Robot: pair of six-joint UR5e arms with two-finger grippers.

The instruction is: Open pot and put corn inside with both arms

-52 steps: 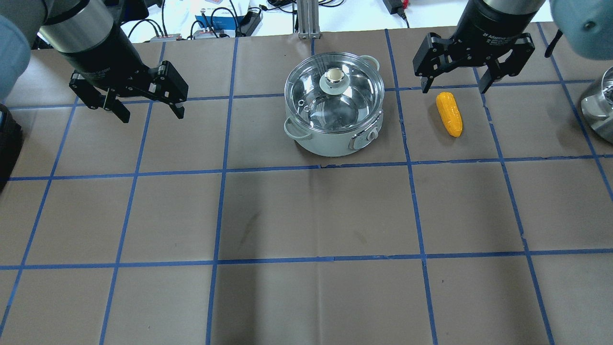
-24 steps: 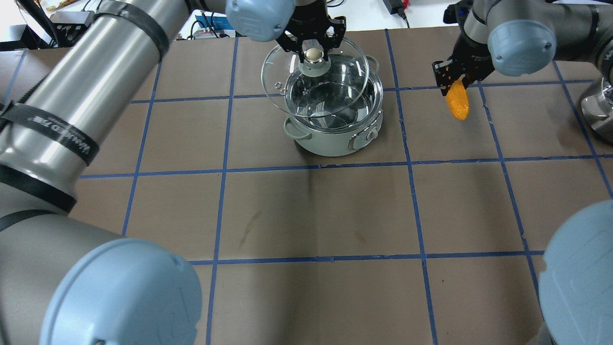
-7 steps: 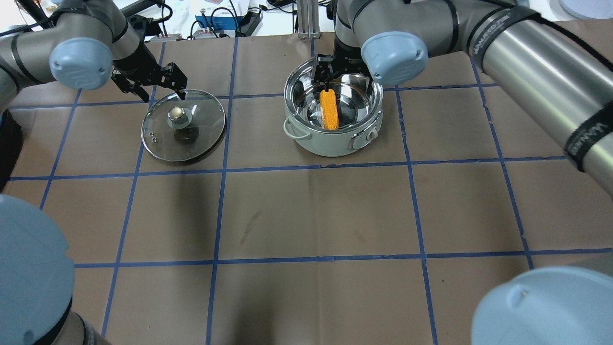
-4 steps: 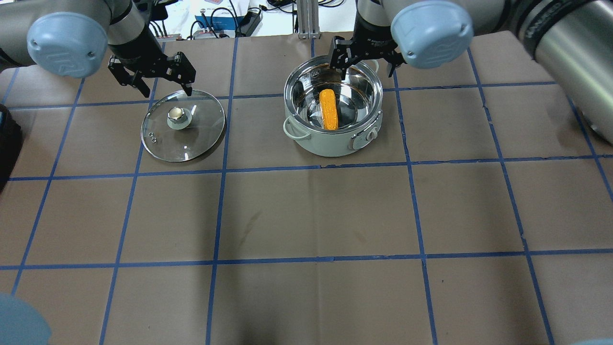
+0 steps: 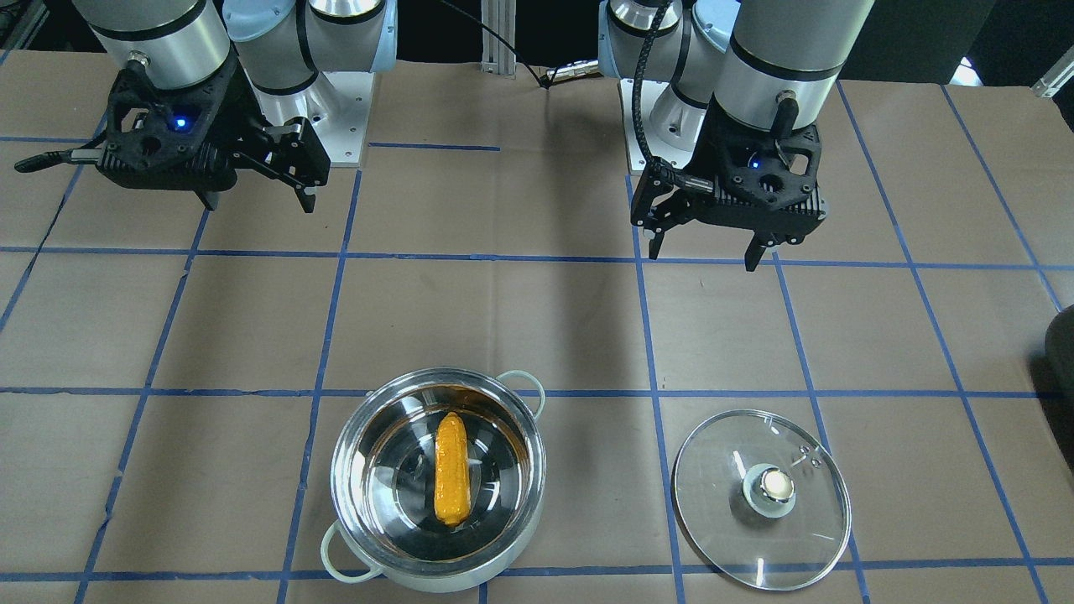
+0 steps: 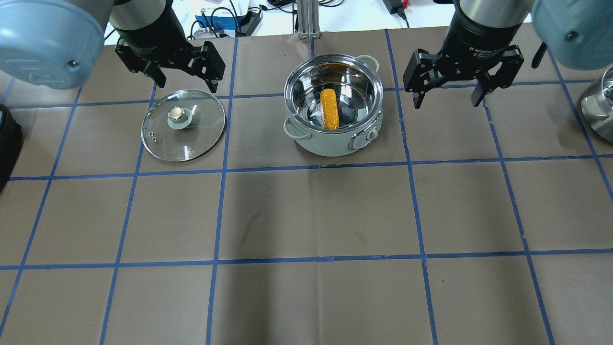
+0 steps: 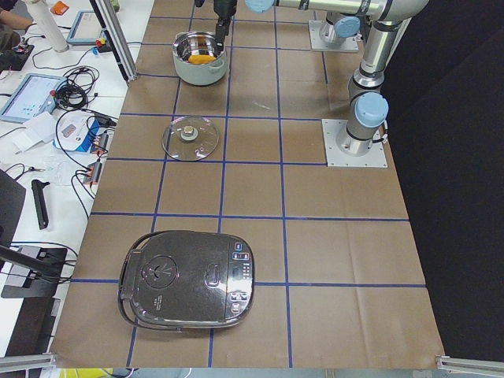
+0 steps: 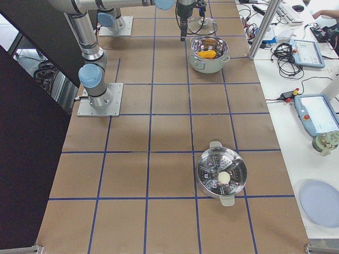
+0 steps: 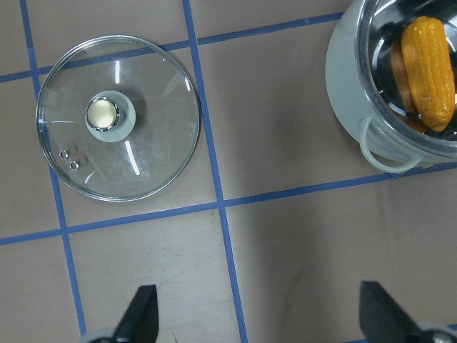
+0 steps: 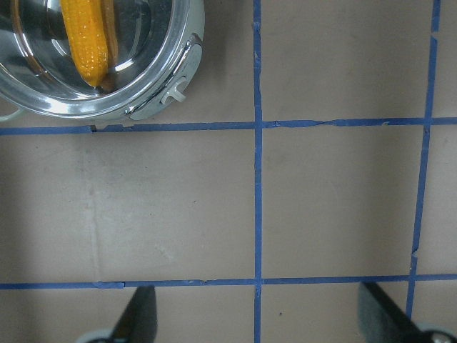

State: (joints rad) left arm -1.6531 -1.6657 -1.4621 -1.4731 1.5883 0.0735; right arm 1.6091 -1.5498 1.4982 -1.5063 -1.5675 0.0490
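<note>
The steel pot (image 6: 330, 146) stands open at the table's far middle, but at the near middle in the front-facing view (image 5: 436, 579). The orange-yellow corn (image 6: 329, 109) lies inside it (image 5: 450, 468). The glass lid (image 6: 191, 139) lies flat on the table to the pot's left, knob up (image 5: 722, 470). My left gripper (image 6: 186, 85) hangs open and empty above the lid's far edge (image 5: 703, 258). My right gripper (image 6: 446, 103) hangs open and empty to the right of the pot (image 5: 258, 205). The left wrist view shows the lid (image 9: 143, 153) and the corn (image 9: 428, 71).
A black rice cooker (image 7: 189, 279) sits at the table's left end. A steel steamer pot (image 8: 220, 172) sits at the right end, and shows at the overhead view's right edge (image 6: 598, 110). Cables and tablets lie beyond the table's far edge.
The left gripper lifted the lid off and set it down left of the pot. The right gripper carried the corn into the pot, let go, and has moved off to the right.
</note>
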